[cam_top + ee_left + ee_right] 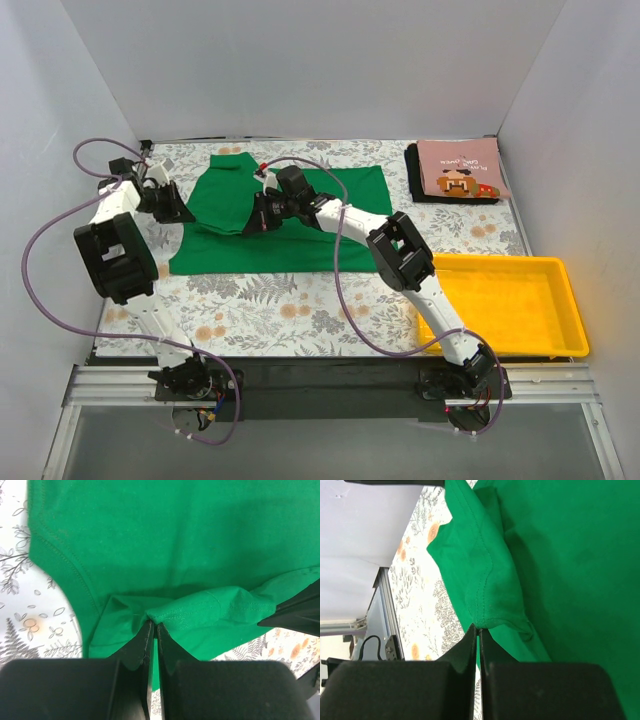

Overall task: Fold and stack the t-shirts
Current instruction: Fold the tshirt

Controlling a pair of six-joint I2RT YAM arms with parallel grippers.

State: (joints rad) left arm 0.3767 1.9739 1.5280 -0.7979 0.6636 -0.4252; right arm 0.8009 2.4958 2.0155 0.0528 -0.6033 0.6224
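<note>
The bright green t-shirt [300,215] lies spread on the flowered table, its left part folded over. My left gripper [182,208] is shut on a hemmed edge of the green t-shirt [200,555] at its left side; the jaws pinch the cloth at their tips [153,626]. My right gripper [252,222] is shut on another hemmed edge of the green t-shirt [560,555], pinched at the tips [478,628]. The dusty pink t-shirt [458,170] with brown pixel print lies folded on the folded black t-shirt [415,178] at the back right.
A yellow plastic tray [500,305] stands at the right front. White walls close in the table on three sides. The flowered tablecloth [280,310] shows in front of the green shirt.
</note>
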